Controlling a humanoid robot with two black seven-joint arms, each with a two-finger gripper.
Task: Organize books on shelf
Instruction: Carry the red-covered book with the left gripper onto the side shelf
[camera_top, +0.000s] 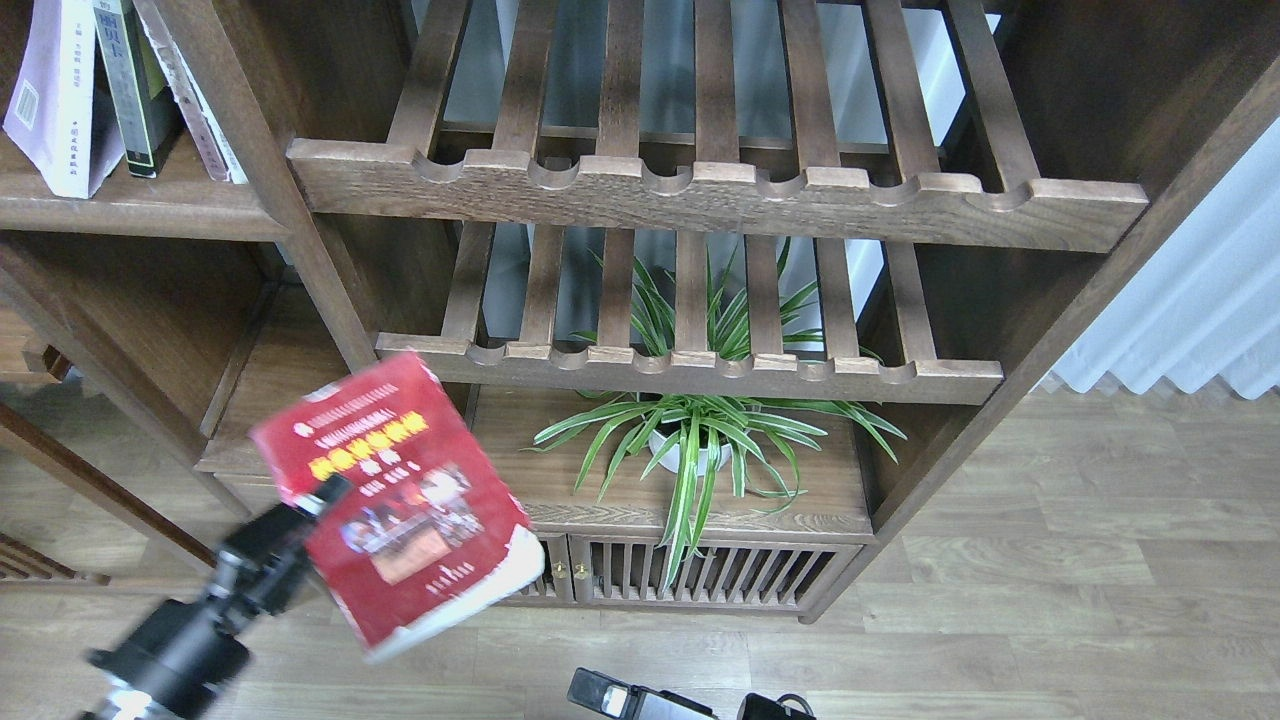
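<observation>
The red book (405, 500), yellow title and small photos on its cover, is held off the floor at near left, tilted, cover toward me; my left claw (322, 497) pinches its left edge; the cream-white book (60, 95) and the grey-black book (135, 85) stand leaning on the shelf (130, 205) at far left, a third volume beside them; my right claw (640, 700) shows only partly at the near edge, its state I cannot tell; a potted plant (700, 440) sits on the low cabinet (790, 520) to the right.
</observation>
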